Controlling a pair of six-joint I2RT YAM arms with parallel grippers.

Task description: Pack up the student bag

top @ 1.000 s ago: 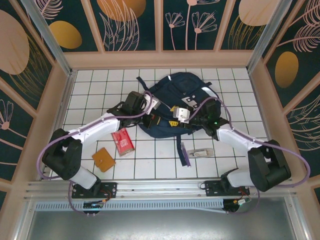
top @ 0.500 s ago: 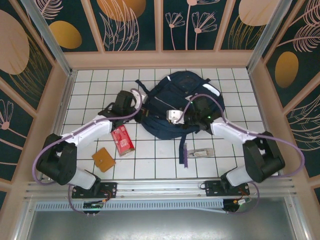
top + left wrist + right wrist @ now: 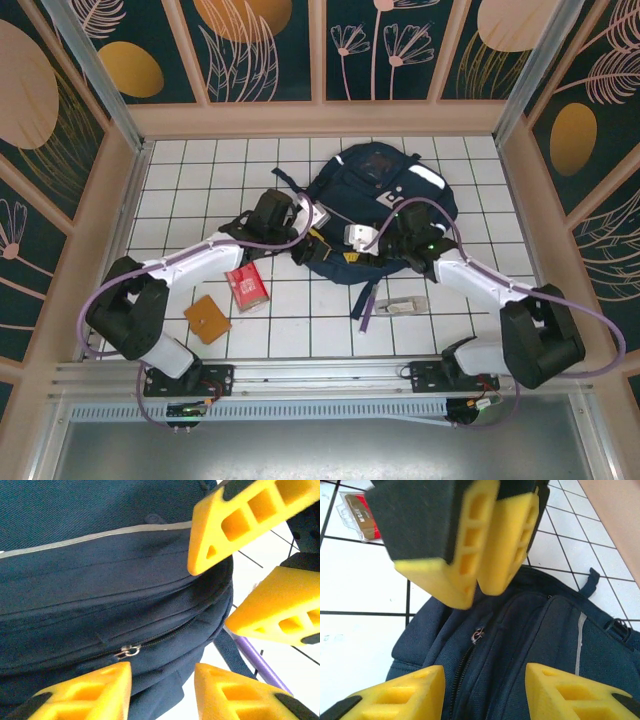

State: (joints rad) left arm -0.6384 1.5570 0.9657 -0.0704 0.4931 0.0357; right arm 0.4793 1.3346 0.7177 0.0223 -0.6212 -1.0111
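While the student bag (image 3: pixel 372 178) is seen far-centre on the tiles (image 3: pixel 195 180), L gripper (image 3: pixel 162 675) & R gripper (image 3: pixel 485 672) are opening near its zip (image 3: pixel 478 635).

White tiled tabletop (image 3: pixel 180 190), dark grid lines — dark teal walls (image 3: pixel 265 50), tan leaf-and-flower motifs, beige framing.

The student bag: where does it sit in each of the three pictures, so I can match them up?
Top external: the student bag lies mid-table, toward the far side.
Left wrist: the student bag spreads over the left and middle.
Right wrist: the student bag takes the lower middle and right.
Shared landmark: the white tiled table, beside the bag in all three.
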